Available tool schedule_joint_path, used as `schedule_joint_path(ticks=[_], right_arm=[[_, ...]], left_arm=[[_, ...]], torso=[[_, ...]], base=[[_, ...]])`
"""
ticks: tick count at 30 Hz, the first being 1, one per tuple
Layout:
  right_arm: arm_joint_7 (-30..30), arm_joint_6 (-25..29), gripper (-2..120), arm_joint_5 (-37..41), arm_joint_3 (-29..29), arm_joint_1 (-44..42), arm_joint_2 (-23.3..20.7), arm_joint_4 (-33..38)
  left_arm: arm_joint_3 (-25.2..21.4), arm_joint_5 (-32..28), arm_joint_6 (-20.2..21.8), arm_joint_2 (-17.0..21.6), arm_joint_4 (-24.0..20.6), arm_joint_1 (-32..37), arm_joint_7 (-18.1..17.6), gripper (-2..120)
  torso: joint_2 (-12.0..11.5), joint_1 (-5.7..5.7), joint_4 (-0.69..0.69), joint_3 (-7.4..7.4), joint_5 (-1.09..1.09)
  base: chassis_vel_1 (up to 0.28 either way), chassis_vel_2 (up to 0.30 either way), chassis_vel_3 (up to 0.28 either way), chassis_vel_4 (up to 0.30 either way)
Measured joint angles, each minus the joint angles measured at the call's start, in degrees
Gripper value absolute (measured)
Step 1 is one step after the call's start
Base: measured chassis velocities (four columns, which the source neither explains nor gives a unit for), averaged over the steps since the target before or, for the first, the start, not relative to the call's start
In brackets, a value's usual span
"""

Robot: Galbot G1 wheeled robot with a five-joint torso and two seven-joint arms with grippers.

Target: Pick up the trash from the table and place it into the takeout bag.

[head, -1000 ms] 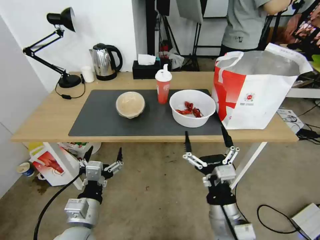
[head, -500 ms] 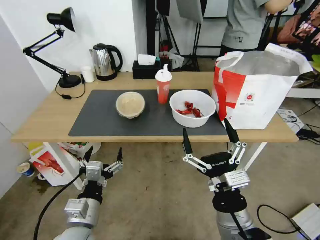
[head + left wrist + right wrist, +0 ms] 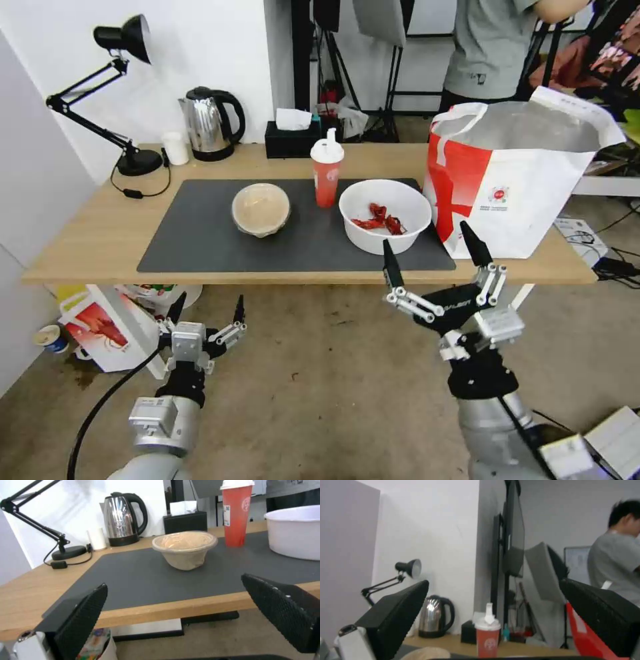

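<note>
On the table [image 3: 100, 247], the white bowl [image 3: 385, 215] is seen just beyond the right gripper [image 3: 435, 247], apparently untouched between its spread fingers; the left gripper [image 3: 207, 311] is held open below.

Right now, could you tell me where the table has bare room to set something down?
Free: the grey mat left of the beige bowl, and the wood beyond it, up to the lamp. Crowded: the red cup, white bowl and takeout bag stand close together.

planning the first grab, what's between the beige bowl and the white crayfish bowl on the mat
In the head view, the red drink cup with white spouted lid stands between the beige clear-lidded bowl and the wide white plastic bowl with crayfish shells, set slightly behind them; otherwise bare dark grey mat.
</note>
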Motion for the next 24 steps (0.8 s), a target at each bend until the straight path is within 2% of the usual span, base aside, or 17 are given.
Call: schedule_joint_path(ticks=[1,5,6,8,10,11,12,15,18,20,22,24], right_arm=[[0.0,0.0,100,0.0,0.0,0.0,0.0,0.0],[-1.9,-4.7,100,10.2,6.9,2.5,-6.6,0.0],[-1.9,-4.7,100,10.2,6.9,2.5,-6.6,0.0],[-2.5,-6.7,100,17.0,10.7,5.1,-12.8,0.1],[-2.5,-6.9,100,18.3,11.0,5.7,-14.0,0.1],[-2.5,-7.5,100,21.0,11.6,7.6,-16.6,0.1],[-2.5,-7.5,100,21.0,11.6,7.6,-16.6,0.1],[-1.2,-9.1,100,23.3,11.7,11.1,-21.1,0.1],[-0.9,-9.7,100,24.2,11.7,12.2,-22.8,0.1],[-0.6,-11.2,100,26.2,11.8,14.7,-25.8,0.1],[-0.3,-14.1,100,30.1,11.8,20.7,-30.9,0.0],[-0.4,-14.8,100,31.1,11.7,22.3,-32.0,0.0]], left_arm=[[0.0,0.0,0.0,0.0,0.0,0.0,0.0,100],[0.0,0.0,0.0,0.0,0.0,0.0,0.0,100],[0.0,0.0,0.0,0.0,0.0,0.0,0.0,100],[0.0,0.0,0.0,0.0,0.0,0.0,0.0,100],[0.0,0.0,0.0,0.0,0.0,0.0,0.0,100],[0.0,0.0,0.0,0.0,0.0,0.0,0.0,100],[0.0,0.0,0.0,0.0,0.0,0.0,0.0,100],[0.0,0.0,0.0,0.0,0.0,0.0,0.0,100],[0.0,0.0,0.0,0.0,0.0,0.0,0.0,100],[0.0,0.0,0.0,0.0,0.0,0.0,0.0,100],[0.0,0.0,0.0,0.0,0.0,0.0,0.0,100],[0.0,0.0,0.0,0.0,0.0,0.0,0.0,100]], torso=[[0.0,0.0,0.0,0.0,0.0],[0.0,0.0,-0.01,0.01,-0.01],[0.0,0.0,-0.01,0.01,-0.01],[0.0,0.01,0.01,0.01,-0.02],[0.0,0.0,0.0,0.01,-0.02],[0.0,0.01,0.01,0.0,-0.03],[0.0,0.01,0.01,0.0,-0.03],[0.0,0.01,0.0,0.01,-0.01],[0.0,0.01,-0.01,0.01,-0.01],[0.0,0.0,-0.01,0.01,-0.02],[0.0,0.01,0.0,0.01,-0.03],[0.0,0.01,0.01,0.01,-0.03]], base=[[0.0,0.0,0.0,0.0],[0.0,0.0,0.0,0.0],[0.0,0.0,0.0,0.0],[0.0,0.0,0.0,0.0],[0.0,0.0,0.0,0.0],[0.0,0.0,0.0,0.0],[0.0,0.0,0.0,0.0],[0.0,0.0,0.0,0.0],[0.0,0.0,0.0,0.0],[0.0,0.0,0.0,0.0],[0.0,0.0,0.0,0.0],[0.0,0.0,0.0,0.0]])
